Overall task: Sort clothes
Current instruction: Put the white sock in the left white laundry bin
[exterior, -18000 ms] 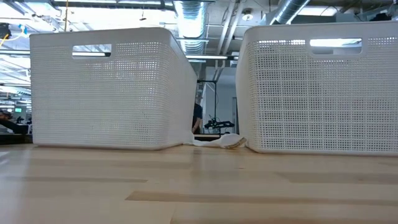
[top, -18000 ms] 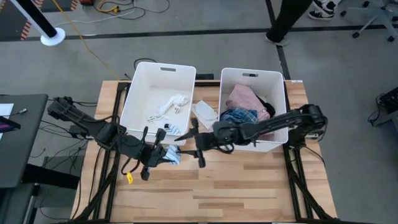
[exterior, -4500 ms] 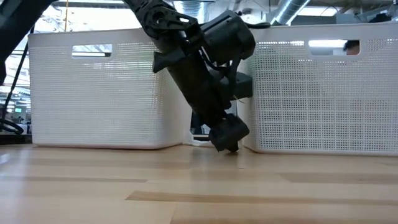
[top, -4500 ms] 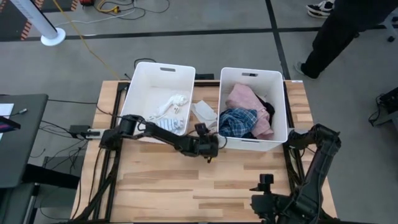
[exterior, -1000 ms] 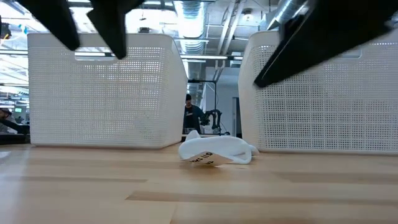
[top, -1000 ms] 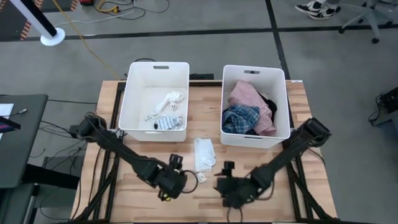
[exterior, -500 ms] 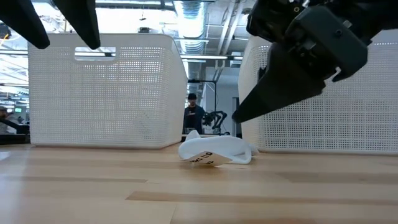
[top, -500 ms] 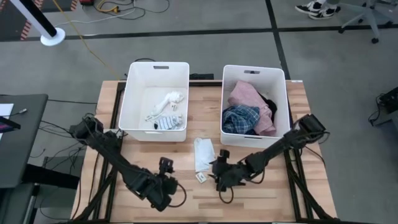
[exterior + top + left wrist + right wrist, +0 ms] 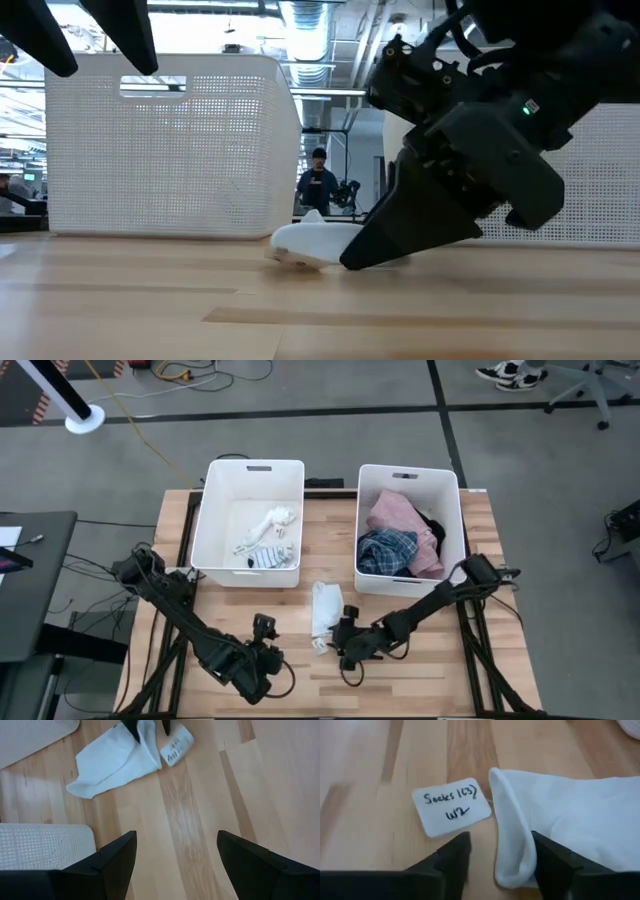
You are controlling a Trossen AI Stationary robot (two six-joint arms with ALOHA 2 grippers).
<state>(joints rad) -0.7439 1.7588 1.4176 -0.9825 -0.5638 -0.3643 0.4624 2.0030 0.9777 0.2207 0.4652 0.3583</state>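
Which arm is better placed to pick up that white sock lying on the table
Right. The right gripper sits at the white sock, its open fingers astride the sock's folded edge in the right wrist view. The left gripper hovers apart, open and empty.

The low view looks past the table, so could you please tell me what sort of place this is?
Probably an open robotics lab or workshop: exposed silver ceiling ducts overhead, a person standing at equipment behind the pale wooden table, and a yellow cable trailing over the grey floor.
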